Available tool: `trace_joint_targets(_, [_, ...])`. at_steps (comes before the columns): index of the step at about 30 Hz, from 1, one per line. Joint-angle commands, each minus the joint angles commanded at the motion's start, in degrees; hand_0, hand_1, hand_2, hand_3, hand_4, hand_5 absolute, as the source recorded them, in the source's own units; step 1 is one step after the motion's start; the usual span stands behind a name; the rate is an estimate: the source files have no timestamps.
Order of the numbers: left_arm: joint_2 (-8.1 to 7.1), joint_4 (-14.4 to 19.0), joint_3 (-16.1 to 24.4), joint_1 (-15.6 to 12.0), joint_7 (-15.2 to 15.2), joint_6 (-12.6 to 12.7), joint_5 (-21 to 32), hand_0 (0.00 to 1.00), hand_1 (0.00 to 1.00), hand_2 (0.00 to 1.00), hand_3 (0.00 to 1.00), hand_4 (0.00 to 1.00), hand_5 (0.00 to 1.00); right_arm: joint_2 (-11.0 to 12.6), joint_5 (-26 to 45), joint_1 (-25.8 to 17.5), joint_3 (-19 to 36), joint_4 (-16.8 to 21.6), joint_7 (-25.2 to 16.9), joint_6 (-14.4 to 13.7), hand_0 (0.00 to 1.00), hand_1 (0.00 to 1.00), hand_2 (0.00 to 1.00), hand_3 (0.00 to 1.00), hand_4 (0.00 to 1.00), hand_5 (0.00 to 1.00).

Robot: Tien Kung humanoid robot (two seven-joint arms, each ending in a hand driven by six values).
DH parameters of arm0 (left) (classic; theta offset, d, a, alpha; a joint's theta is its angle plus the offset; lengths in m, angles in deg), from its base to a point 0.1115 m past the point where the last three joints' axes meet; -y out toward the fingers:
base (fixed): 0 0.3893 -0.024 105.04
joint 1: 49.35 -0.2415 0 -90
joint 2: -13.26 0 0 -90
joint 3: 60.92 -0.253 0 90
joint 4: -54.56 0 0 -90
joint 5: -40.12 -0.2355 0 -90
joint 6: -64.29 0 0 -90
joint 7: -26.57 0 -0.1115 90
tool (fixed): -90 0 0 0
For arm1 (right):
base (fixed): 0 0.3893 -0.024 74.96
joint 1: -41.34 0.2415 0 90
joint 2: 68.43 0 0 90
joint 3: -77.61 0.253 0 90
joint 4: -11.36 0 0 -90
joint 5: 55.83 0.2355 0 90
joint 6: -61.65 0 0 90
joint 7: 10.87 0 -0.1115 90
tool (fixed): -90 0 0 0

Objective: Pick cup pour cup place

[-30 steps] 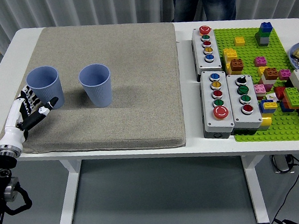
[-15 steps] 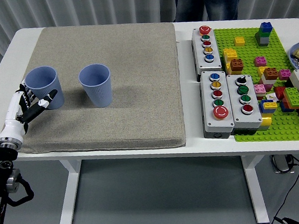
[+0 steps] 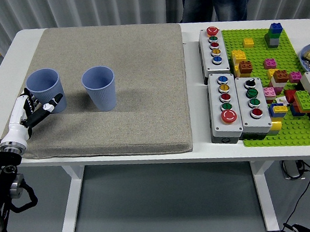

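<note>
Two blue ribbed cups stand upright on the grey mat (image 3: 123, 69). The left cup (image 3: 45, 89) is near the mat's left edge, the right cup (image 3: 99, 87) a short way to its right. My left hand (image 3: 40, 107) reaches in from the lower left, and its white and black fingers (image 3: 51, 102) close around the lower part of the left cup, touching its base. That cup still stands on the mat. My right arm is out of view.
Two grey button boxes (image 3: 236, 108) and a taller one (image 3: 215, 46) sit right of the mat. A green baseplate (image 3: 288, 130) with several loose bricks lies at the far right. A person stands at the table's far side, behind its top edge.
My left hand has moved up and inward against the left cup and its fingers have curled closer around the cup's base. Both cups have stayed in place.
</note>
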Motion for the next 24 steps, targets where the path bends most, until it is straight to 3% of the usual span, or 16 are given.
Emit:
trace_joint_targets(15, [0.69,-1.58,0.56,1.28,-0.01,-0.19,-0.62,0.888,0.921,0.998,0.998,0.962,0.444,0.00,0.22,0.18,-0.14,0.00,-0.03,0.16,0.762,0.696,0.710,0.607,0.157,0.404])
trace_joint_targets(16, [0.76,-1.65,0.55,1.27,0.01,-0.20,-0.80,0.888,0.921,0.998,0.998,0.943,0.388,-0.01,0.12,0.18,-0.07,0.00,0.00,0.17,0.763,0.696,0.710,0.607,0.156,0.404])
trace_joint_targets(21, [0.89,-1.69,0.68,1.25,0.07,-0.28,-1.18,0.888,0.921,0.998,0.998,0.943,0.388,-0.03,-0.02,0.16,0.05,0.00,0.05,0.19,0.763,0.696,0.710,0.607,0.156,0.404])
trace_joint_targets(22, [0.90,-1.71,0.73,1.28,0.07,-0.28,-1.30,0.887,0.920,0.998,0.998,0.919,0.320,-0.01,0.03,0.20,0.03,0.00,0.07,0.20,0.763,0.696,0.711,0.608,0.156,0.403])
trace_joint_targets(24, [0.90,-1.74,0.76,1.31,0.08,-0.30,-1.34,0.887,0.920,0.998,0.998,0.919,0.320,-0.03,0.00,0.23,0.09,0.00,0.09,0.22,0.763,0.696,0.711,0.608,0.156,0.403])
